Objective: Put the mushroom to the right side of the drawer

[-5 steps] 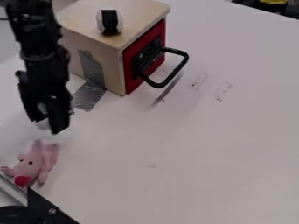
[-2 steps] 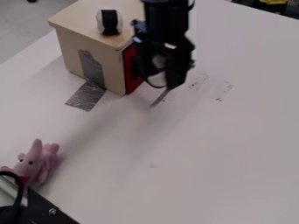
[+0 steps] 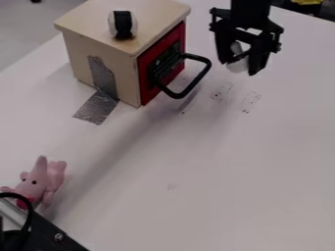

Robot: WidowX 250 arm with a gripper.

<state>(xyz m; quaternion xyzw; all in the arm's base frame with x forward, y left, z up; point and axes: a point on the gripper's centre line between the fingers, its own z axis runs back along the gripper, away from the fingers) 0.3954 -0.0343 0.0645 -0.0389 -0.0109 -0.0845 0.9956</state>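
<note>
One mushroom is travelling: a second ago the gripper was carrying it above the pink soft toy, then it was passing in front of the drawer, and now it is hanging beyond the black handle, on the right of the drawer. The jaws are closing on the mushroom, one on each side, and its pale body is showing between them. They are holding it above the surface, not resting it there.

For the task, this is looking like the carry nearing its end: the right side is being reached, and lowering and letting go are remaining. The handle is sticking out nearby, so a descent drifting back toward it would be risking a knock; the rounded mushroom may be rolling a little once freed. The toy is staying at the lower left, playing no part.

Counting up, the scene is offering one mushroom, one gripper, one wooden box housing one drawer, one handle, one black-and-white knob sitting on the box, one strip of silver tape running from the box's side onto the surface, one soft toy and one loop of black cable.
</note>
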